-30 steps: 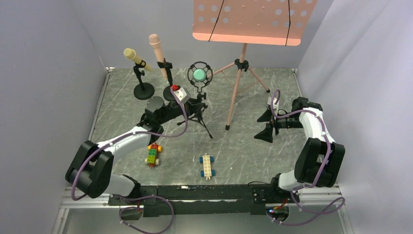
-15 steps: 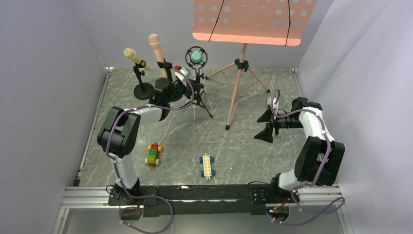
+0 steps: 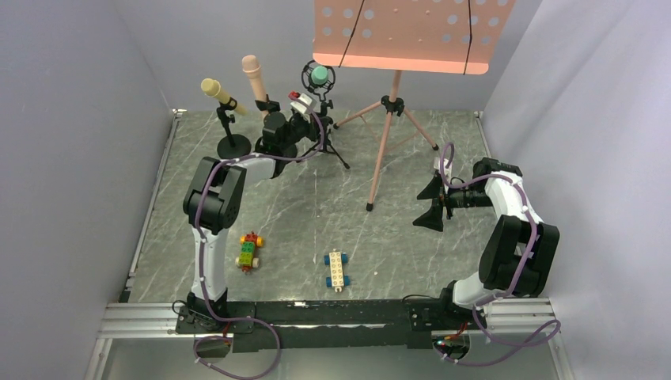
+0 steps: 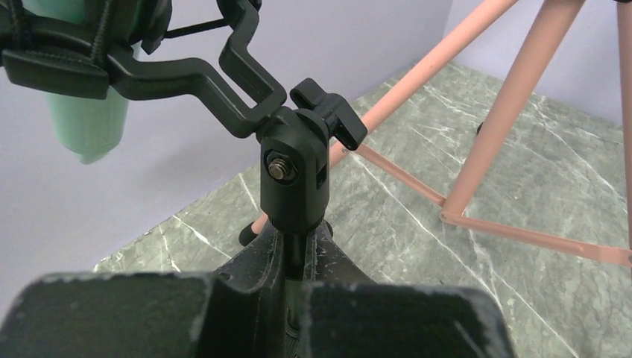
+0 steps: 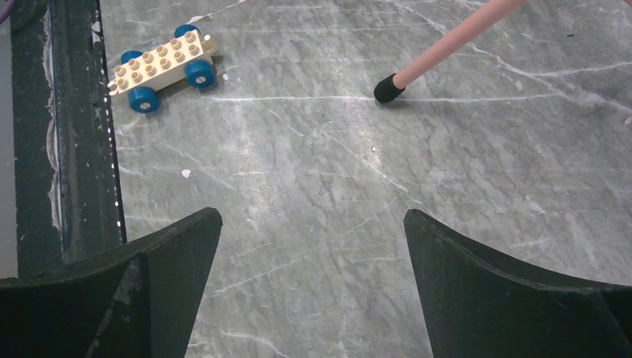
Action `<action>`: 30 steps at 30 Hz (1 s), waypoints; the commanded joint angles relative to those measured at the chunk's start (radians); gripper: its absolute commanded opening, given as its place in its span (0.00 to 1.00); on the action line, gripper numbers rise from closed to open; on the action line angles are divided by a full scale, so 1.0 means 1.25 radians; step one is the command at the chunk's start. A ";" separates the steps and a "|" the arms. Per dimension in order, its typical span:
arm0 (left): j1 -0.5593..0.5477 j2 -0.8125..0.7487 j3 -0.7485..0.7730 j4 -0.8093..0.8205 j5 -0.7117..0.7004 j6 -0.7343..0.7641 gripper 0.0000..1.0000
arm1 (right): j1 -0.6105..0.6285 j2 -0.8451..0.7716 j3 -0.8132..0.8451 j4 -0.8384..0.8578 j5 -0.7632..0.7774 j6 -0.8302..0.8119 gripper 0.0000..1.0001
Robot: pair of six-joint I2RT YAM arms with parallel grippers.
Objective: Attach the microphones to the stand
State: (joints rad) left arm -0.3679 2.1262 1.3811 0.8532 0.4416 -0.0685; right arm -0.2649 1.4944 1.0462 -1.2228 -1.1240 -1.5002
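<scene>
Starting overhead, the teal microphone (image 3: 320,76) is seen mounted on its tripod stand (image 3: 336,156), left of the music stand (image 3: 385,134); the left jaws are pinched on that stand's stem below it. At the left wrist, its long axis is shown roughly upright, tail down. At the right wrist, the right jaws are spread near the music stand's foot.

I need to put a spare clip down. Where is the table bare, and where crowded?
Bare: the marble between the white brick car, the music stand's foot and the right gripper. Crowded: the back left, where the microphone stands and left gripper bunch.
</scene>
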 commanded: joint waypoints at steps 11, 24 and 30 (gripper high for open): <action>0.000 -0.020 -0.010 0.085 -0.014 -0.027 0.41 | -0.004 -0.003 0.028 -0.020 -0.008 -0.037 1.00; -0.004 -0.160 -0.138 0.074 -0.098 -0.031 0.99 | -0.004 -0.025 0.021 -0.002 0.002 -0.024 1.00; -0.014 -0.307 -0.294 0.055 -0.154 -0.046 0.99 | -0.004 -0.033 0.020 -0.004 -0.003 -0.025 1.00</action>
State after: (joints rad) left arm -0.3729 1.8885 1.0988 0.8986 0.3195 -0.0990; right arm -0.2649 1.4864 1.0477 -1.2293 -1.1084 -1.4998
